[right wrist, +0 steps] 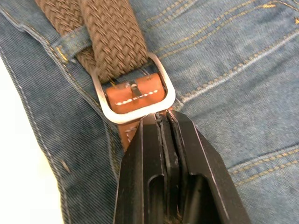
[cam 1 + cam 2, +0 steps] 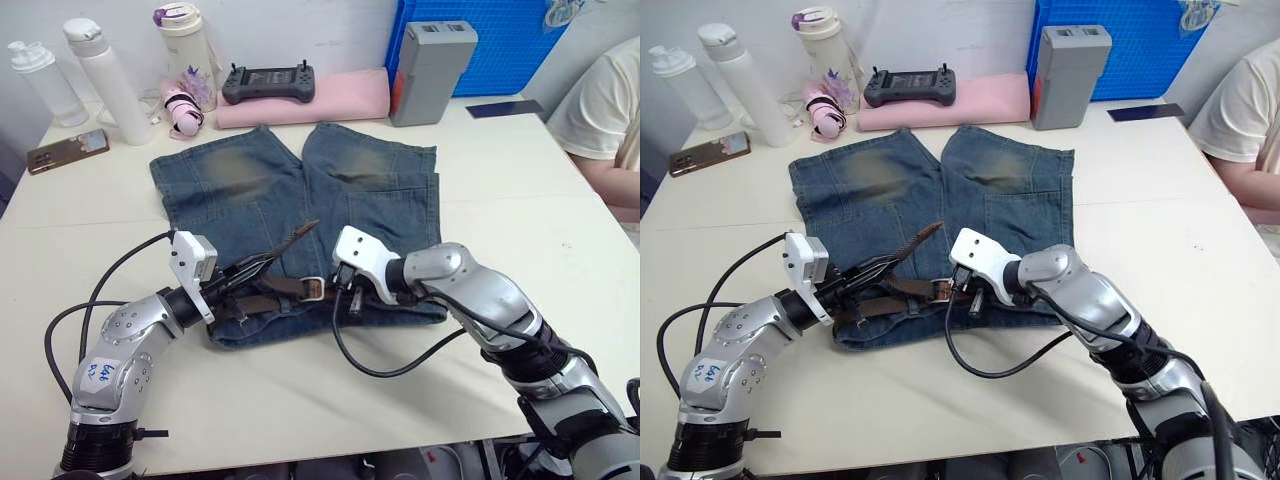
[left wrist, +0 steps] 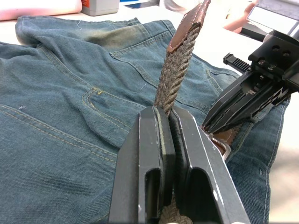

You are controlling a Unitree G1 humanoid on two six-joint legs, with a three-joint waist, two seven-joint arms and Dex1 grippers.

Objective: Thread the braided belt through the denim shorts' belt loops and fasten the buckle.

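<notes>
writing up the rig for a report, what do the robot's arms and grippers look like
Both arms are silver-grey metal with dark joint bands. Each wrist carries a white camera housing, and loose black cables loop from the wrists back along the arms. The left arm has a white sticker with blue handwriting. The left gripper and right gripper each end in two flat, tapered black fingers.

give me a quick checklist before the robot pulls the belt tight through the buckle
1. Left pincer shut on the braided belt: ok.
2. Belt passes through the buckle: ok.
3. Right pincer pinning the tan leather tab behind the buckle: cannot tell; its fingers look shut there.
4. Prong seated in the weave: cannot tell.
5. Belt under a belt loop: ok.
6. Denim shorts lying flat on the table: ok.
</notes>
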